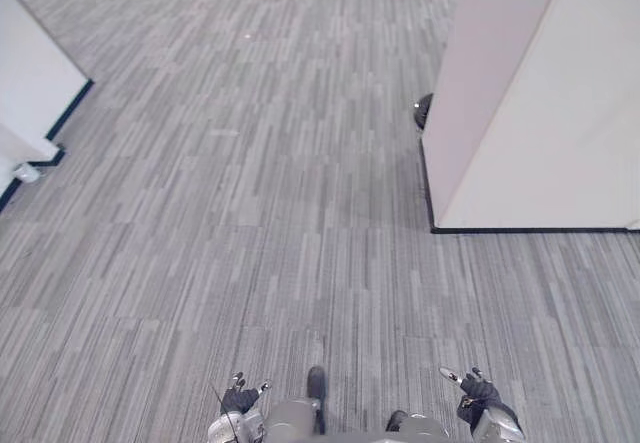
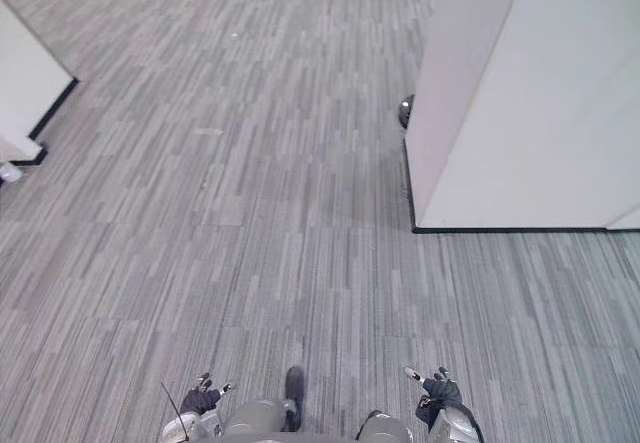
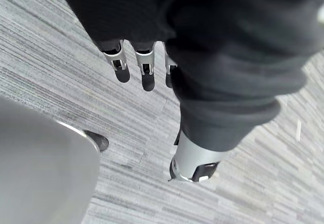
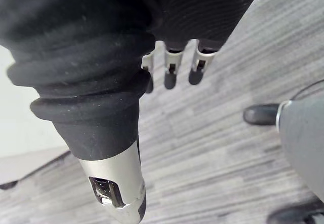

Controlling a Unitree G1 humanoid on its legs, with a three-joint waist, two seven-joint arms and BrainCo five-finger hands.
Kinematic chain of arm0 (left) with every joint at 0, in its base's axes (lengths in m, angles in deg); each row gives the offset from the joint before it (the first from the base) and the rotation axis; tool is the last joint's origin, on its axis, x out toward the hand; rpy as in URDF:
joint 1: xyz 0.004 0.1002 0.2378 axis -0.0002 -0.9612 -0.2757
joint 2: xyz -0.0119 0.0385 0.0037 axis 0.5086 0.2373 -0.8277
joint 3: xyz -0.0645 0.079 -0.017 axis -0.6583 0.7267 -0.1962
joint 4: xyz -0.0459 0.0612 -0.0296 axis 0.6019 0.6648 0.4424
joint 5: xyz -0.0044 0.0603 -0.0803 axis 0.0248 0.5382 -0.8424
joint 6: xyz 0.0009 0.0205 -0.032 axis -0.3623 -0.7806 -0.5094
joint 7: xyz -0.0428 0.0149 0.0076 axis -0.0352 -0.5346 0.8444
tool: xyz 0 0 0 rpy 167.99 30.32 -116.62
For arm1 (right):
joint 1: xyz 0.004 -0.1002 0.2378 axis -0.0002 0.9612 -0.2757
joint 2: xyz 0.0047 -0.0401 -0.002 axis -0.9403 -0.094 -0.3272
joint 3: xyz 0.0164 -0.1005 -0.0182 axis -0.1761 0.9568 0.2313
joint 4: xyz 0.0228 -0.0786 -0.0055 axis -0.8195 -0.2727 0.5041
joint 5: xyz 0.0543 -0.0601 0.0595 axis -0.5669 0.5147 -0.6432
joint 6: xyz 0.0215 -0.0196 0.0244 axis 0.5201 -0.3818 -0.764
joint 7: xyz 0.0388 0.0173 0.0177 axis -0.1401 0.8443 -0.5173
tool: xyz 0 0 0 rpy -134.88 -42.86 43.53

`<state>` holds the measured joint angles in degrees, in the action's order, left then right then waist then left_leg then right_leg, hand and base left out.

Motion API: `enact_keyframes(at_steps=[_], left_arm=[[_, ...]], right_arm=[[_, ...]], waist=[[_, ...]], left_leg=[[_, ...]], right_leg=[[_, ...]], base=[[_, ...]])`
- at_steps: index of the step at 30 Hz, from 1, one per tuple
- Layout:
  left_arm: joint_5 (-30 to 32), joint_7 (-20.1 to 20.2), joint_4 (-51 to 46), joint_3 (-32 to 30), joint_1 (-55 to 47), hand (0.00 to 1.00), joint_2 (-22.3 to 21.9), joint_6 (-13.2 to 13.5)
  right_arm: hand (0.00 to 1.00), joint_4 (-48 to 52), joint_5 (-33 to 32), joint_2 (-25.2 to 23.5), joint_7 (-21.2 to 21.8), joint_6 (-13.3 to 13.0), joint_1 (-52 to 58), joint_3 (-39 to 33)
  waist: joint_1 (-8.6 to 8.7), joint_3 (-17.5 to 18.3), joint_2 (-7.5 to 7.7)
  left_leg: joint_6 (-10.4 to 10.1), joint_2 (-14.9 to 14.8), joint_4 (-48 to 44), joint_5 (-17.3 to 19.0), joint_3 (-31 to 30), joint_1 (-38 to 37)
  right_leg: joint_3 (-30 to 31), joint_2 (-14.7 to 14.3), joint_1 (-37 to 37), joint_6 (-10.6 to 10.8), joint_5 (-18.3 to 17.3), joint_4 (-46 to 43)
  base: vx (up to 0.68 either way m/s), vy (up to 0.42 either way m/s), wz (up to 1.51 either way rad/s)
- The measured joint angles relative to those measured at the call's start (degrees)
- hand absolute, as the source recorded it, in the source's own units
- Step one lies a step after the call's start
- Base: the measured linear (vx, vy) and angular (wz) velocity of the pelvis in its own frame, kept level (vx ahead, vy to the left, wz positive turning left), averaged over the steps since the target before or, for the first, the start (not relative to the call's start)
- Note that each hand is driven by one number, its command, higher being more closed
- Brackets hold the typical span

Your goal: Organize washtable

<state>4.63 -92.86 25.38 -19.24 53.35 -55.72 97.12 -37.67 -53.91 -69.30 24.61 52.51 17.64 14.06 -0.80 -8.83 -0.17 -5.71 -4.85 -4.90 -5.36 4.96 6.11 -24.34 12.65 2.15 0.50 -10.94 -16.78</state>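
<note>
I see my left hand [image 1: 238,397] and right hand [image 1: 478,391] hanging low at the near edge, one on each side. Their fingers [image 3: 144,64] are loosely extended and released, with nothing carried. I cannot tell where the desk stands. By my reading the organizing has not begun and all of it remains to do.

Underfoot and ahead stretches the floor [image 1: 250,213], a flat, short-pile carpet of narrow strips in mixed greys, laid in staggered planks. Midway on the right stands a tall white panel [image 1: 540,113], smooth, matte and square-cornered, with a thin dark strip along its base. A small dark rounded object [image 1: 423,111] peeks from behind its far corner, too hidden to identify. At far left a second white panel [image 1: 35,83], with the same dark edging, angles in.
</note>
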Motion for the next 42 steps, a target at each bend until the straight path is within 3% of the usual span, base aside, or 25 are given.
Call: enact_keyframes(at_steps=[2, 4, 8, 12, 13, 17, 18, 19, 22, 23, 24, 29, 37, 41, 42], left_arm=[[-0.01, -0.24, 1.15, -0.65, 0.10, 0.00, -0.06, -0.11], [-0.03, -0.72, 1.81, -1.73, 0.26, 0.00, 0.09, -0.44], [0.16, -0.71, 2.93, -2.00, 0.25, 0.00, 3.32, -1.15], [2.46, -0.61, 3.45, 2.51, 0.66, 0.00, 5.04, -2.13], [3.35, -0.54, 3.88, 3.65, 1.12, 0.00, 5.29, -2.27], [5.90, -0.60, 4.96, 4.69, 0.98, 0.00, 6.00, -2.43], [6.77, -0.56, 4.97, 4.67, 0.42, 0.00, 6.36, -2.55], [7.22, -0.53, 4.92, 4.54, 0.10, 0.00, 6.99, -2.54], [7.29, -0.43, 5.08, 3.03, -1.71, 0.00, 7.17, -2.81], [7.36, 0.17, 5.66, 1.54, -1.91, 0.00, 6.76, -3.06], [7.37, 0.29, 5.67, 1.52, -1.89, 0.00, 6.50, -3.08], [6.60, 0.57, 7.21, -0.54, -2.08, 0.00, 3.91, -2.90], [6.22, 0.64, 7.23, -0.59, -2.82, 0.00, 5.36, -2.97], [6.20, 0.63, 7.16, -0.53, -2.81, 0.00, 5.33, -2.99], [6.20, 0.61, 6.65, -0.56, -2.64, 0.00, 5.64, -2.98]], right_arm=[[0.00, -0.28, 0.05, 0.04, 0.19, 0.05, -0.07, -0.38], [0.00, -2.03, 0.07, -0.19, 0.20, 0.31, 0.47, -2.39], [0.00, -3.45, 0.63, -3.76, 0.51, 1.26, 3.56, -2.43], [0.00, -2.64, 0.62, -3.71, 0.36, 1.55, 6.36, -3.80], [0.00, -2.64, 0.61, -3.77, 0.37, 1.74, 6.55, -3.79], [0.00, -2.64, 0.57, -4.14, 0.73, 2.14, 6.56, -3.28], [0.00, -2.56, 0.57, -3.97, 1.04, 2.06, 6.73, -3.19], [0.00, -2.62, 0.59, -4.05, 1.20, 2.06, 7.41, -3.14], [0.00, -2.58, 0.56, -4.11, 1.26, 1.67, 7.98, -3.25], [0.00, -2.61, 0.59, -4.03, 1.24, 1.42, 7.96, -3.28], [0.00, -2.63, 0.60, -3.97, 1.20, 1.41, 7.90, -3.26], [0.00, -2.64, 1.74, -2.64, 1.40, 1.44, 7.76, -3.15], [0.00, -2.90, 1.76, -3.48, 1.50, 1.19, 7.00, 1.43], [0.00, -3.76, 1.84, -3.21, 1.50, 1.20, 6.98, 2.09], [0.00, -3.83, 1.95, -3.12, 1.50, 1.20, 6.59, 3.44]], waist=[[0.41, -0.04, -0.32], [0.72, 0.31, -0.93], [1.50, 2.01, 3.66], [1.84, 2.70, 4.13], [2.02, 2.58, 3.60], [3.29, 1.85, 2.19], [3.46, 1.70, 0.83], [3.24, 1.91, 1.10], [2.38, 2.79, 2.42], [2.22, 3.25, 2.93], [2.02, 3.38, 3.19], [1.43, 4.11, 0.33], [0.17, 4.48, 2.56], [0.10, 4.38, 2.80], [0.10, 3.92, 3.37]], left_leg=[[-1.12, -3.47, 2.00, 0.44, -0.42, -3.09], [-3.34, -4.60, 6.10, 3.58, -0.68, -6.37], [-2.21, -0.71, 6.90, 4.20, 1.00, -7.99], [-0.52, 3.07, 7.82, 4.42, 3.56, -9.24], [0.15, 3.89, 8.42, 4.21, 4.79, -8.83], [3.01, 3.76, 9.74, 4.28, 6.44, -8.37], [3.23, 1.83, 9.43, 4.43, 6.28, -8.32], [3.25, 0.29, 9.17, 4.45, 5.79, -8.28], [2.93, -0.47, 9.68, 4.27, 6.16, -8.30], [1.89, -0.94, 10.14, 3.55, 6.25, -8.35], [1.32, -0.96, 10.31, 3.16, 6.20, -8.36], [0.85, -1.05, 10.40, 2.08, 4.90, -8.94], [0.88, -0.50, 10.32, 2.04, 2.17, -8.45], [0.88, 0.21, 9.45, 2.19, 0.73, -7.84], [0.68, 0.04, 3.23, 4.95, 0.47, -4.37]], right_leg=[[-0.38, 0.23, 0.30, 1.87, -0.85, -0.34], [-0.50, 0.64, 1.07, 3.58, -0.67, -2.16], [1.02, 4.00, -0.03, 7.09, 2.22, 0.35], [3.90, 6.39, -0.84, 9.27, 7.80, 5.67], [4.92, 6.75, -0.63, 9.59, 9.67, 7.30], [9.35, 4.57, 0.40, 7.16, 12.89, 8.68], [12.21, 1.24, 1.11, 6.39, 10.40, 4.85], [13.50, -2.74, 1.08, 5.93, 6.79, 0.84], [12.13, -5.00, 0.86, 4.84, 5.34, 2.26], [11.82, -5.74, 0.21, 3.60, 4.57, 4.19], [11.72, -5.81, -0.08, 3.15, 4.17, 4.82], [10.79, -6.11, -1.50, 2.86, 3.81, 7.00], [8.40, -5.86, -3.28, 3.29, 4.06, 9.45], [7.06, -5.11, -4.44, 3.81, 3.50, 9.65], [7.01, -4.71, -3.83, 3.69, 2.46, 8.17]], base=[[-0.06, 0.234, 0.31], [-0.07, 0.298, 0.14], [-0.06, 0.245, -0.10], [-0.06, 0.220, -0.36], [-0.07, 0.180, -0.35], [-0.10, 0.098, -0.27], [-0.01, -0.090, 0.06], [0.01, -0.131, 0.07], [0.03, -0.133, -0.21], [0.06, -0.145, -0.08], [0.05, -0.175, -0.09], [0.04, -0.056, 0.07], [0.02, -0.001, 0.15], [0.05, 0.019, 0.31], [0.00, 0.000, 0.21]])
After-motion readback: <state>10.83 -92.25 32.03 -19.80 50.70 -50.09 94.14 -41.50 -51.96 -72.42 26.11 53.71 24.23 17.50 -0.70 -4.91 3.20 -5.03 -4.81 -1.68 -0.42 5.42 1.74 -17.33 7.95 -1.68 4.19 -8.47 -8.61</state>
